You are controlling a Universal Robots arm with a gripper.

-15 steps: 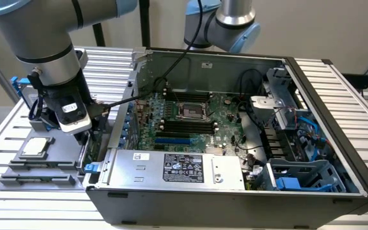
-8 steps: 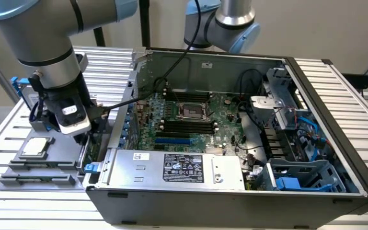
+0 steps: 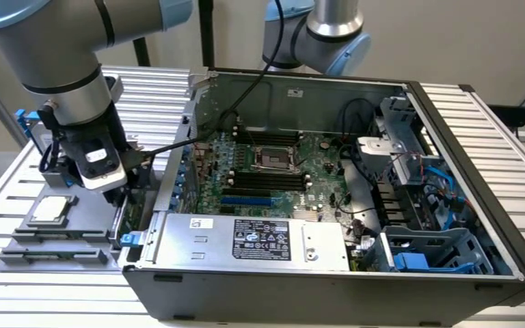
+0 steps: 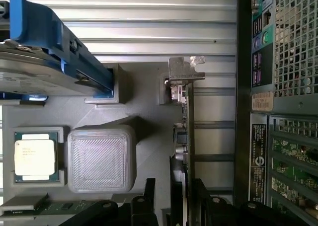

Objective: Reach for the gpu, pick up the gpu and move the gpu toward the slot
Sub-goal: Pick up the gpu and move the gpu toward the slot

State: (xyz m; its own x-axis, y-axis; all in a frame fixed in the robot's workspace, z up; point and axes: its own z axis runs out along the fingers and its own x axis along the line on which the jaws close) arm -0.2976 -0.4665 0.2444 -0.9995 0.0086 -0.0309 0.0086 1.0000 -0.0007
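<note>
The reach looks nearly done: the jaws stand apart astride the gpu (image 4: 185,136), upright in its holder (image 4: 144,107) beside the case (image 4: 258,151). Gripping, lifting and moving remain.

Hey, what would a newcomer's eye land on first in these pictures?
The open dark-grey computer case with its green motherboard sits in the middle of the exterior view, on a ribbed metal table. At that view's left, the grey robot arm reaches down beside the case, its gripper open astride the thin dark-green gpu card standing edge-on in a grey holder.
</note>
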